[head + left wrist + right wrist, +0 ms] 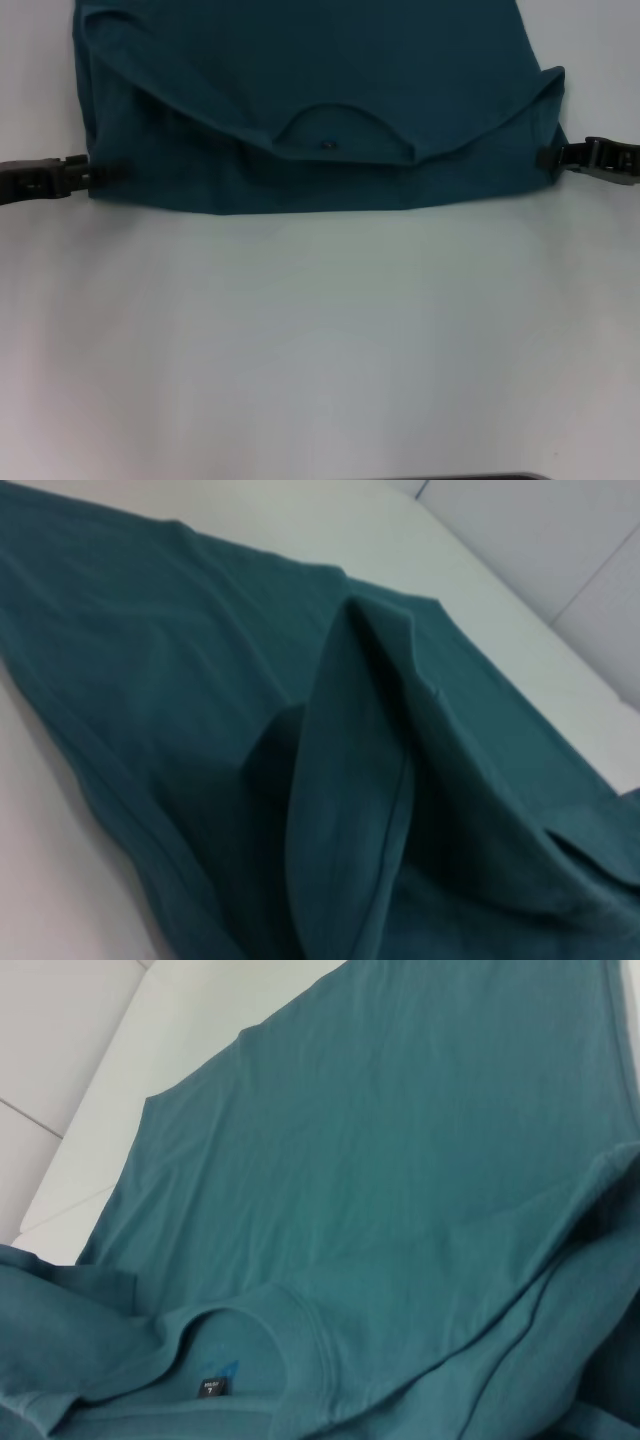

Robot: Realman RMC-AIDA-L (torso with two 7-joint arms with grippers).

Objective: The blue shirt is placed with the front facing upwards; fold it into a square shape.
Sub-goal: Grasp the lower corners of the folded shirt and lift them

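The blue shirt [300,100] lies on the white table [320,330], reaching past the far edge of the head view. Its neck end is folded over toward me, so the ribbed collar [345,135] and small dark label [327,145] show near the front edge. My left gripper [108,172] pinches the shirt's left side edge at the fold. On the opposite side, my right gripper [545,157] pinches the right corner. The left wrist view is filled by a raised fold of the shirt [350,780]. Collar and label [212,1388] appear in the right wrist view; neither wrist view shows fingers.
White table surface spreads in front of the shirt and to both sides. A dark strip [470,477] shows at the bottom edge of the head view. A seam in the white surface [40,1125] runs beyond the shirt.
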